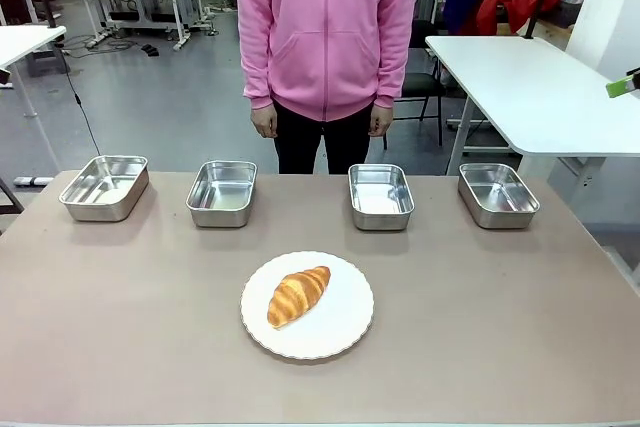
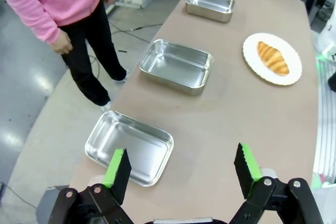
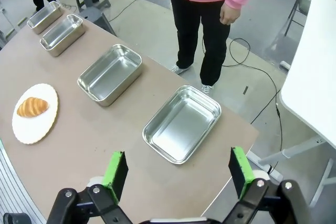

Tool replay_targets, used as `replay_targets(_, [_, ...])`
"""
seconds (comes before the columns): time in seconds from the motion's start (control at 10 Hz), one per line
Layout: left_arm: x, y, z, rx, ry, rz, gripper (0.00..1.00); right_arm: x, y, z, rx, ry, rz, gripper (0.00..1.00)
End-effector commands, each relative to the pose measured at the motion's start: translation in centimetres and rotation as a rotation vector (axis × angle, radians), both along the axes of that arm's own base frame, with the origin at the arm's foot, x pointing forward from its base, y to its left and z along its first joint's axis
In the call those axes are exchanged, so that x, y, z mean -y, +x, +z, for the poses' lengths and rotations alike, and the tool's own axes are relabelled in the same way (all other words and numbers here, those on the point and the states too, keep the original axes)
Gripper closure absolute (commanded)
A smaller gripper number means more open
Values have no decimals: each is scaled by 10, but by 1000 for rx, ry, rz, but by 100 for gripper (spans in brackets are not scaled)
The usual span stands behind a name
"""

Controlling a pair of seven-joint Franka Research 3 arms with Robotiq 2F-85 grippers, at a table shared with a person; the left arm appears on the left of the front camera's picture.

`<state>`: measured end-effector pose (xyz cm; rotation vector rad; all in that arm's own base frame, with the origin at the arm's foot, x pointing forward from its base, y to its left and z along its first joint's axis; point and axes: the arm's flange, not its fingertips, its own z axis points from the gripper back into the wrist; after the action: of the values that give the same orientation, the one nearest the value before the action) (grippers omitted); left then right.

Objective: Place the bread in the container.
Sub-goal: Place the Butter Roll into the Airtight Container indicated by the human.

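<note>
The bread point(image 1: 296, 295), a golden-brown croissant, lies on a round white plate point(image 1: 340, 325) at the table's near middle. Several alike shallow steel pans stand in a row along the far side; which one is the container I cannot tell. My left gripper point(image 2: 181, 166) hangs open and holds nothing, above the table beside the leftmost pan point(image 2: 128, 147), with the bread point(image 2: 272, 57) far off. My right gripper point(image 3: 178, 170) is open too, over the table near the rightmost pan point(image 3: 182, 123), and the bread point(image 3: 32, 107) lies well to its left.
A person in a pink hoodie point(image 1: 325, 27) stands at the far edge behind the middle pans point(image 1: 222, 192) point(image 1: 381, 196), hands down at the sides. The outer pans point(image 1: 104, 187) point(image 1: 497, 194) sit near the table's far corners. A white table point(image 1: 530, 87) stands beyond at the right.
</note>
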<state>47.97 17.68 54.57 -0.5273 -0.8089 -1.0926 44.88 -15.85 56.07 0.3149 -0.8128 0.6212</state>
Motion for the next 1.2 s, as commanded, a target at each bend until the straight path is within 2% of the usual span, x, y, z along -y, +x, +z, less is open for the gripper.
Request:
replay_targets(0.0, [2,-3,-2,52,-43,12,0,3,2,-1,27,19,15,0])
replay_targets(0.4, [7,-5,-1,62,-92,17,0,-4,2,-3,18,-31,-3,0])
replay_targets(0.6, [9,-9,0,89,-105,32,0,-1,0,1,0,6,-4,0])
replay_targets(0.7, [4,1,2,31,-79,27,0,-1,0,1,0,6,-4,0])
replay_targets(1.1, [4,1,2,31,-79,27,0,-1,0,1,0,6,-4,0])
